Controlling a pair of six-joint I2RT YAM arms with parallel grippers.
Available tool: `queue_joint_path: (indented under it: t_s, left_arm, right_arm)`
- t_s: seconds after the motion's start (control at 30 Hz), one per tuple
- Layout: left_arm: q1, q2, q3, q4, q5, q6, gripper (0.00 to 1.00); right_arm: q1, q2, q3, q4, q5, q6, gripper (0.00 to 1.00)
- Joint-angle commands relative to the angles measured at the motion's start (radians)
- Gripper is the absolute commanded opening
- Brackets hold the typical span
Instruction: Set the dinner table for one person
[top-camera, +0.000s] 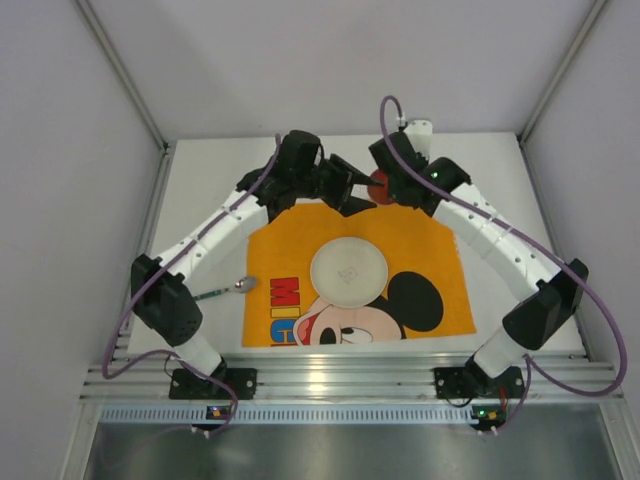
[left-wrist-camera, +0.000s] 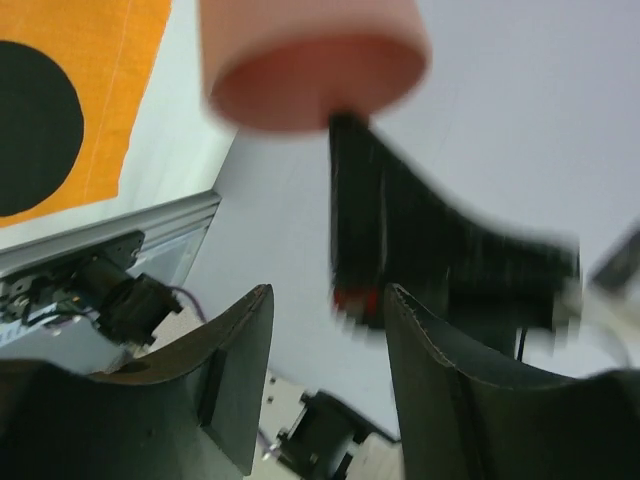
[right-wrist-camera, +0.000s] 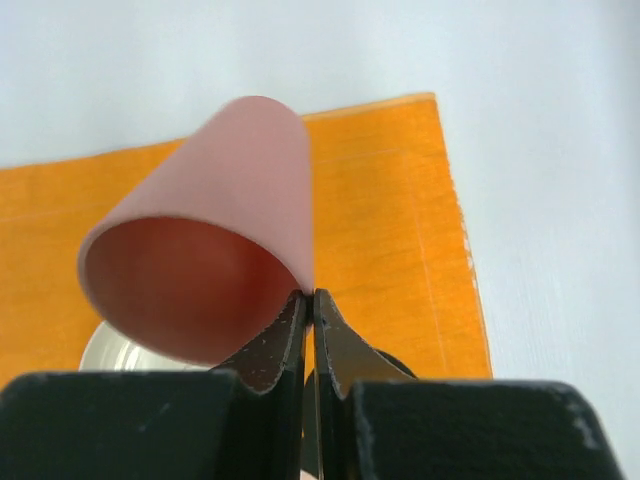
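Fingers (right-wrist-camera: 272, 350) of the right gripper (right-wrist-camera: 312, 296) clamp the rim of a pink tapered plastic cup (right-wrist-camera: 225, 190); left gripper (left-wrist-camera: 328, 295) fingers (left-wrist-camera: 240, 345) stand apart, that cup just beyond them.

Links: left arm (top-camera: 215, 228) and right arm (top-camera: 500, 235) are both built of white tubular segments, with rows of small dark screw holes along them.
Joints: bulky matte black housings at each elbow and wrist.
Cables: one purple cable (top-camera: 113, 340) runs in a loop beside the left arm. A second cable (top-camera: 612, 330) of the same colour runs along the right arm.
Bases: black mounting plates (top-camera: 212, 383), one per arm.
Left gripper (left-wrist-camera: 325, 365): black, with tapered, pointed fingers (left-wrist-camera: 235, 370) that are black to their edges.
Right gripper (right-wrist-camera: 313, 305): black fingers tapering to thin tips, surfaces scuffed and speckled, on a blocky black body.
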Motion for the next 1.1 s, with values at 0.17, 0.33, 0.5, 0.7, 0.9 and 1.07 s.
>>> queue_joint_path:
  t_s: [0.17,0.33,0.5,0.7,0.9,1.07]
  left_arm:
    - [0.106,-0.262,0.071,-0.349,0.103,0.365,0.53]
    - [0.17,-0.298,0.123,-0.513,-0.008,0.605,0.53]
    - [0.172,-0.299,0.193,-0.74,-0.262,0.839,0.52]
    - [0.178,-0.356,0.091,-0.817,-0.414,0.956,0.52]
    - [0.18,-0.427,-0.037,-0.837,-0.519,0.931,0.52]
    - [0.189,-0.437,-0.134,-0.834,-0.583,0.934,0.51]
  right_arm:
    - [-0.352,0.11,0.141,-0.083,-0.312,-0.026,0.0]
    - [-0.423,0.15,0.16,-0.145,-0.543,-0.017,0.0]
    - [-0.472,0.219,0.141,-0.163,-0.645,-0.028,0.0]
    - [-0.543,0.296,0.112,-0.186,-0.632,-0.048,0.0]
    - [-0.601,0.336,0.082,-0.166,-0.659,-0.069,0.0]
    - [-0.604,0.333,0.091,-0.157,-0.696,-0.08,0.29]
